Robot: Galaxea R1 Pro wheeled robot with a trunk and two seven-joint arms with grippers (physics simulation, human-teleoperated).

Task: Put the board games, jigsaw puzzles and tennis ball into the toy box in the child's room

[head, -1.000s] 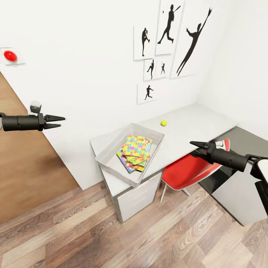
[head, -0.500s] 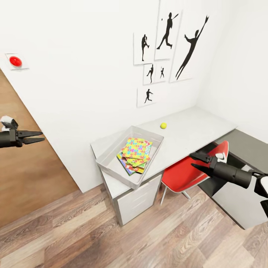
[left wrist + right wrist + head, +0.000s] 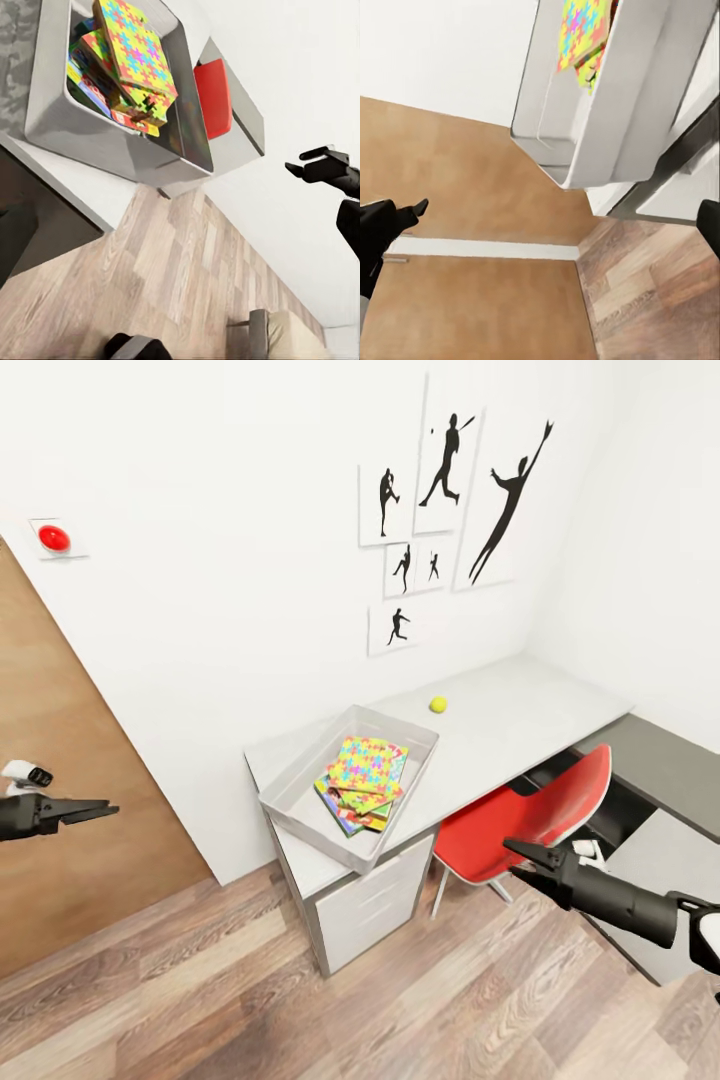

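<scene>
The toy box (image 3: 297, 784) sits on the near end of the table (image 3: 505, 717), above the white drawer unit. Inside it a jigsaw puzzle (image 3: 368, 764) lies on top of a tilted stack of board games (image 3: 345, 812). The tennis ball (image 3: 438, 704) rests on the table top behind the box, near the wall. My left gripper (image 3: 104, 810) hangs open far to the left, in front of the wooden door. My right gripper (image 3: 512, 858) is open and empty, low in front of the red chair. The left wrist view shows the toy box (image 3: 112, 142) and the puzzle (image 3: 135, 45).
A red chair (image 3: 525, 815) is tucked under the table beside the drawer unit (image 3: 370, 900). A lower dark grey section (image 3: 660, 760) runs along the right. A wooden door (image 3: 60, 760) fills the left wall, with a red button (image 3: 53, 538) above it. Wood-plank floor lies in front.
Both arms have dropped lower; the left gripper went down and out to the left, the right one down below table height. The view has shifted slightly. The toys lie as before.
</scene>
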